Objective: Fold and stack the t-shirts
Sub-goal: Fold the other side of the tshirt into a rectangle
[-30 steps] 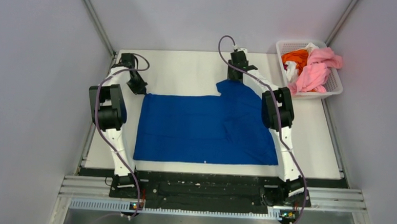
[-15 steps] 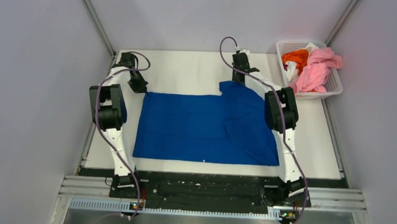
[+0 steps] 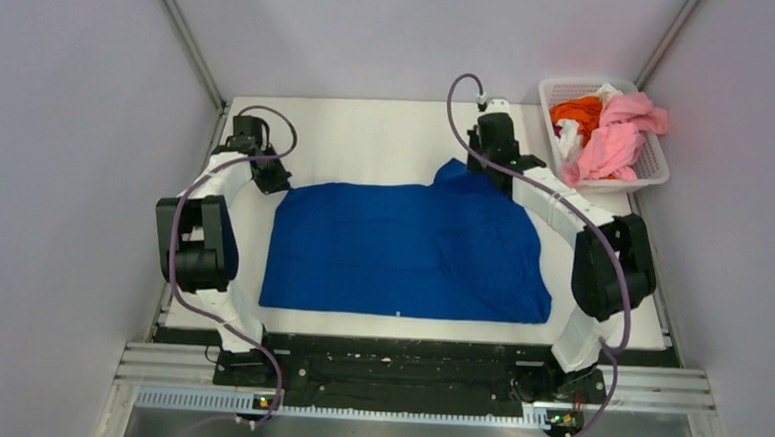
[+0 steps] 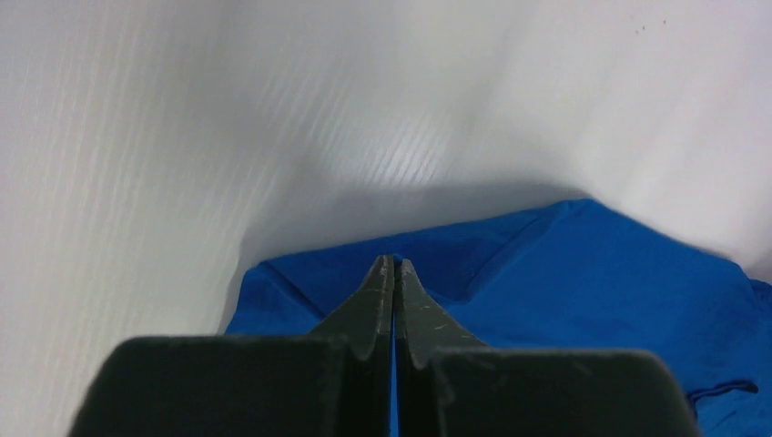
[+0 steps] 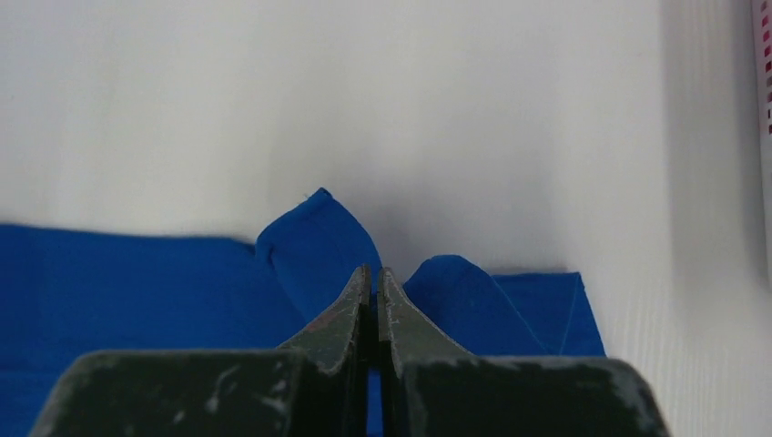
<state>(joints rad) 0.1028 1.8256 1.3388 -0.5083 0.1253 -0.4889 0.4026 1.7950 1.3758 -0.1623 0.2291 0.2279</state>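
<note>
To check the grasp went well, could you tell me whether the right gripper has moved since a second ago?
Yes: the right gripper, shut on the royal blue t-shirt, rose higher above the table.

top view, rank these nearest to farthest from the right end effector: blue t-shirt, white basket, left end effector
From the right end effector:
1. blue t-shirt: touching, its far right corner pinched in the shut jaws.
2. white basket: close by on the right, apart from the shirt.
3. left end effector: across the whole shirt, at its far left corner.
</note>
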